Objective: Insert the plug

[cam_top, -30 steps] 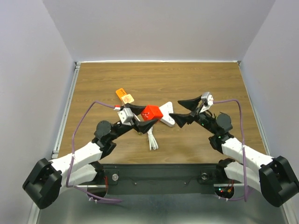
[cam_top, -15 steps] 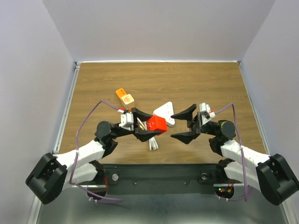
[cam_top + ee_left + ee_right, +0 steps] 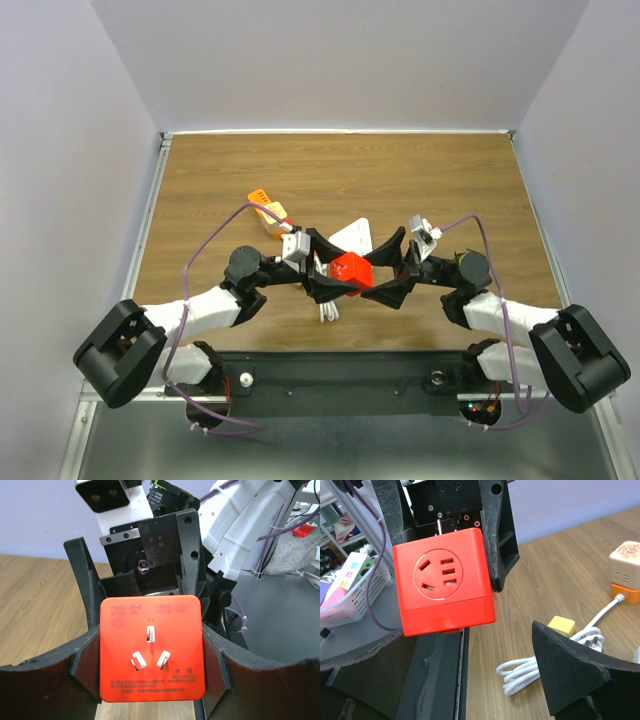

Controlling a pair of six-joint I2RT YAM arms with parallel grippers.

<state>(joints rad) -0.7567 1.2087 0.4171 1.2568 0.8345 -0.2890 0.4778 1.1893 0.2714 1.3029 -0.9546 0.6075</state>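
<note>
Two fingers of the left gripper [image 3: 151, 640] were clamped on opposite sides of a red cube adapter [image 3: 442, 580]. They held it lifted off the wooden surface [image 3: 450, 180], close to the near edge and between the two arms. The cube's three metal prongs [image 3: 150, 633] faced back toward the left wrist camera. Its opposite face, with a round recessed socket, faced the right wrist camera. The right gripper [image 3: 465, 630] was released and spread wide, pointing at the cube from the other side. In the top view its fingers reached alongside the cube's socket end, and whether either touched the red plastic could not be told. Beneath the cube a coiled white cable [image 3: 530, 672] lay on the surface, its plug [image 3: 586, 641] resting at the coil's edge just beside a small yellow block [image 3: 561, 626]. Farther back a white power strip [image 3: 348, 236] lay flat, partly hidden by the arms. Well to its left in the top view a cream cube [image 3: 626, 562] sat touching an orange block [image 3: 625, 594], joined to the coiled white cable. A purple cable [image 3: 187, 272] looped out from the left wrist, and another arched over the right arm.
</note>
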